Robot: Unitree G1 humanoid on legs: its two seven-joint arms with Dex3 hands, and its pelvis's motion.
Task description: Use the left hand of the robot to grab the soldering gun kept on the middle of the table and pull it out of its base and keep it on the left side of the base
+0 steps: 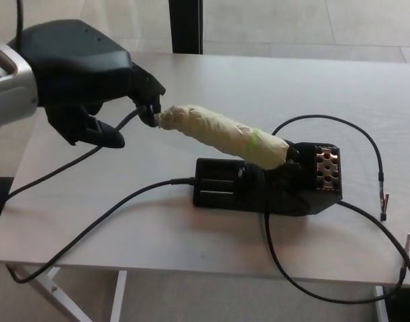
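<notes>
At soldering gun's rear tip, left hand, fingers parted, gun in base.

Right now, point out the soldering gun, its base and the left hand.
soldering gun (221,134), head view, middle of the taped handle
base (221,181), head view, black front block
left hand (84,77), head view, back of the hand
</notes>
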